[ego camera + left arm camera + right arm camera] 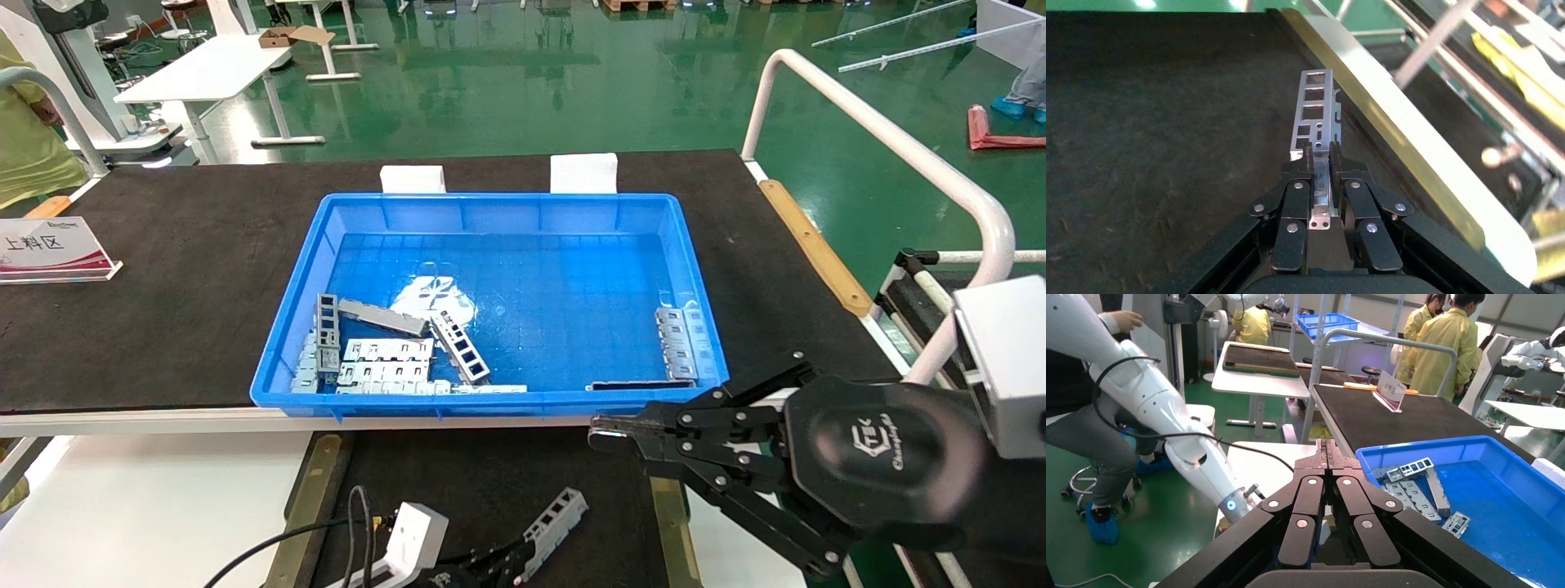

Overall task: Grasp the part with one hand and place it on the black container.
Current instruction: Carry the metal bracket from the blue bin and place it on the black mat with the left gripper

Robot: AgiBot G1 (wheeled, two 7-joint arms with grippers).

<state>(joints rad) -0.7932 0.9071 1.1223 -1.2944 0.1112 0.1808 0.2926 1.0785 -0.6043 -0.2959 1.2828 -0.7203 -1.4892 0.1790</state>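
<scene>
My left gripper (516, 562) is at the bottom of the head view, shut on one end of the part (557, 511), a silver strip with square cut-outs. In the left wrist view the part (1315, 110) sticks out past the fingertips of this gripper (1320, 150). It is low over the black container (1156, 135), close to that container's tan side strip (1395, 141). I cannot tell if the part touches the surface. The black container (490, 474) lies in front of the blue bin. My right gripper (601, 433) is shut and empty, beside the bin's near right corner.
The blue bin (507, 202) on the black table mat holds several more metal parts at its near left (384, 359) and near right (678, 343). A white handrail (891, 139) stands at the right. A sign (49, 249) stands at the far left.
</scene>
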